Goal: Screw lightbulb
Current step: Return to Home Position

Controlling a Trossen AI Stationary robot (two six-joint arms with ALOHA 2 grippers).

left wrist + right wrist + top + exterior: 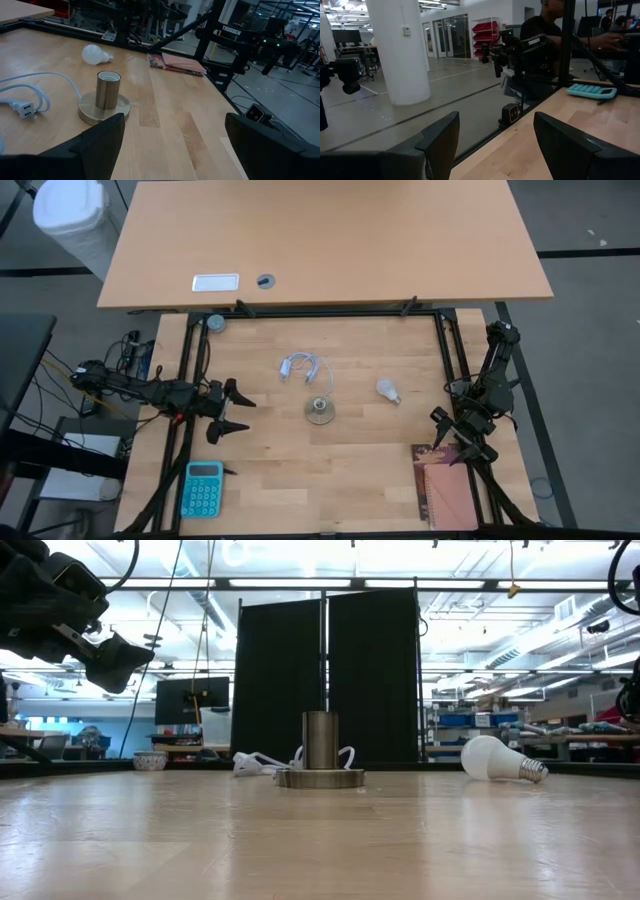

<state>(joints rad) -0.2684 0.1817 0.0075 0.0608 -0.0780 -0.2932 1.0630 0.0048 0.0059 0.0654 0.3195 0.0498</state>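
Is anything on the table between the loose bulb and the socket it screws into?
Nothing visible. Only bare wooden tabletop separates the small white pear-shaped lightbulb from the brass cylindrical socket; the coiled white cable lies off that line.

We see a white lightbulb (388,390), a dull brass socket (320,411), a white cable (301,367), a teal calculator (203,488) lower left, and a pale wood-grain table (350,470).

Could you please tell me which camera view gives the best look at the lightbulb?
The low view: the lightbulb lies on its side, globe and threaded base in clear profile, apart from the socket. The high view shows it small from above, the left wrist view beyond the socket, the right wrist view not at all.
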